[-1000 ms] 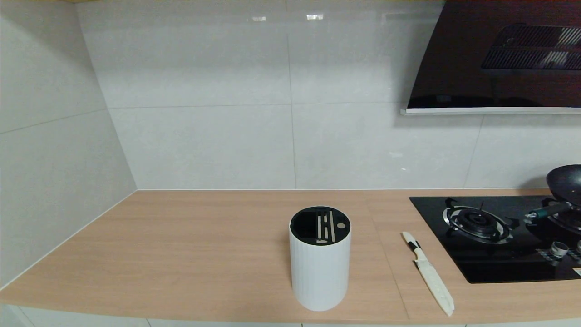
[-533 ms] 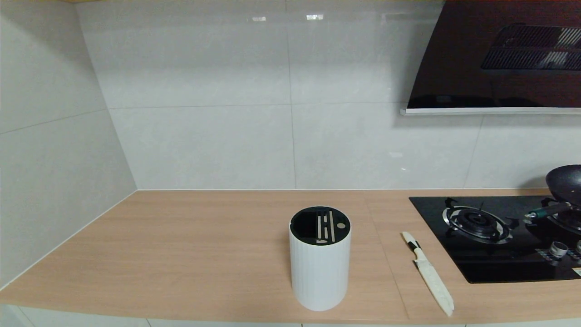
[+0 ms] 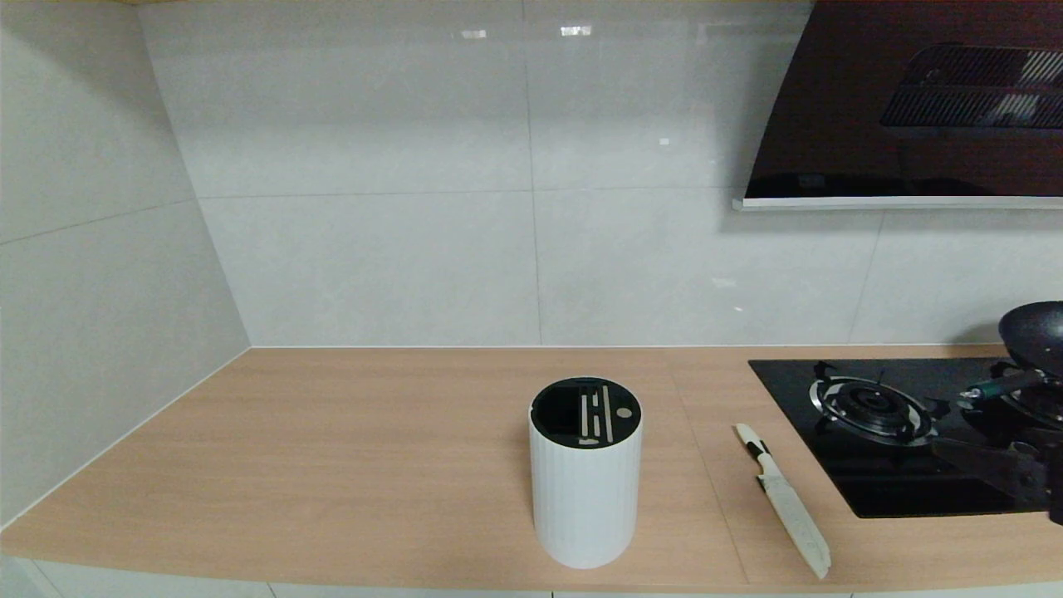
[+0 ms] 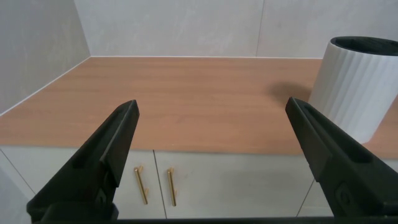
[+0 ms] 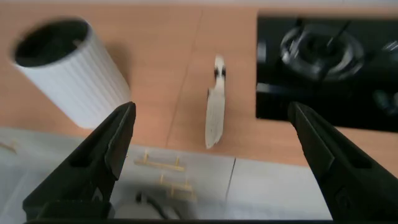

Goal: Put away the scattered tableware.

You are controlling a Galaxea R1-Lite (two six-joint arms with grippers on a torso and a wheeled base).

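- Fingers of the right end effector [image 5: 210, 112] stand wide apart with nothing held between them. It hangs above the front edge of the bench [image 3: 332, 465], and the right wrist view looks down between the fingers at the kitchen knife [image 5: 214, 112], which it does not touch.
- In the head view one dark finger [image 3: 972, 458] of this end effector juts in from the right, over the front part of the gas hob [image 3: 830, 473].
- The left end effector [image 4: 211, 106] is also spread wide and grips nothing. It sits low in front of the bench, level with the bench's front edge, and the knife block [image 4: 354, 87] stands off to one side of it on the benchtop.
- The kitchen knife [image 3: 785, 502] lies flat on the bench between the knife block and the hob. Its pale handle with a black band points toward the wall, and the cream blade points toward the front edge — the tip is almost at the edge.
- The knife block [image 3: 585, 490] is a white ribbed cylinder with a black slotted top. It stands upright near the front of the bench, close to the knife but apart from it.
- Two brass cabinet handles [image 4: 140, 185] show on the cupboard front below the bench.
- Farther out, a dark wok [image 3: 1034, 332] sits on the hob's far burner, with a black range hood [image 3: 913, 108] on the tiled wall above.
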